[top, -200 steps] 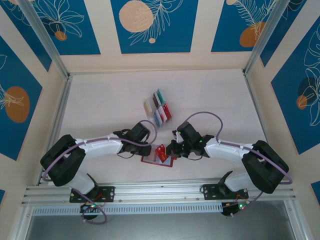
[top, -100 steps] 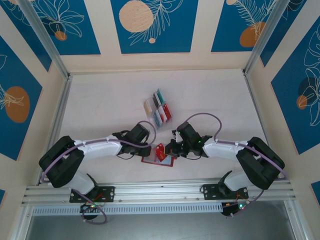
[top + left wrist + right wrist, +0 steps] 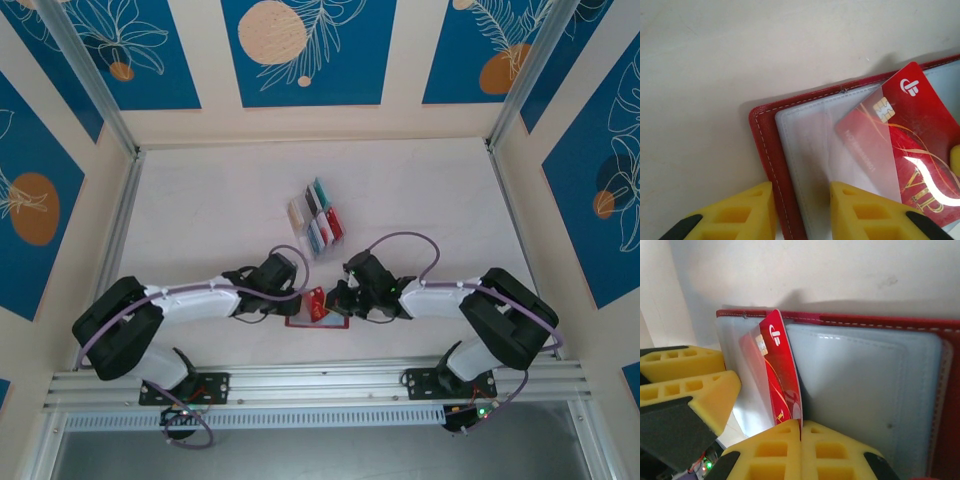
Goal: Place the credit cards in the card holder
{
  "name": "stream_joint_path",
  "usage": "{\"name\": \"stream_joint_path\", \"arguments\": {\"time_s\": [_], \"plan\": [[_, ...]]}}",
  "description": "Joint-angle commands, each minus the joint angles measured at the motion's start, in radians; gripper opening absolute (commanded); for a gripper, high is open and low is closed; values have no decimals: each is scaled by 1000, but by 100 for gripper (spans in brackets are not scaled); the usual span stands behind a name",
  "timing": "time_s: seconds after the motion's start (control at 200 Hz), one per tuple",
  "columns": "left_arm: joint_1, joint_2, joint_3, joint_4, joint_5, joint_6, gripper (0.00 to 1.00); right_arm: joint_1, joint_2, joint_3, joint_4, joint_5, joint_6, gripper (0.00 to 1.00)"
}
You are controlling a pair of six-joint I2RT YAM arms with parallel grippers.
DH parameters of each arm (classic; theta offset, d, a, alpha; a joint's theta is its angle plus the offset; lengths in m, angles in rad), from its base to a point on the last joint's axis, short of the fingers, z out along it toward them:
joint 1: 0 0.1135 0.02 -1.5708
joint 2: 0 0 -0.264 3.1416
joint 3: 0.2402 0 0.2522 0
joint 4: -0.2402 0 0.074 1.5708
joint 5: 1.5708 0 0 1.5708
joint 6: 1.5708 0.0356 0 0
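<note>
A red, gold-swirled card; a red, white-stitched card holder.

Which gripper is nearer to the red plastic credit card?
Right. The right gripper pinches the red plastic credit card at its near end; the left gripper straddles the red folding card holder at its edge, beside the card without touching it.

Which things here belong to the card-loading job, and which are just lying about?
In the job: red card, pinched in the right hand; open card holder, left hand over its edge; remaining cards farther back.
Lying about: clear rack holding those cards.
</note>
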Motion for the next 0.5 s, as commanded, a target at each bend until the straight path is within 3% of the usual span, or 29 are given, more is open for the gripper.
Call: {"name": "stream_joint_path", "arguments": {"time_s": [0.0, 0.495], "plan": [[-43, 31, -62, -116, 38, -18, 30, 17, -4, -25, -23, 110, 47, 0], [-84, 47, -79, -73, 48, -65, 30, 67, 57, -1, 21, 128, 58, 0]]}}
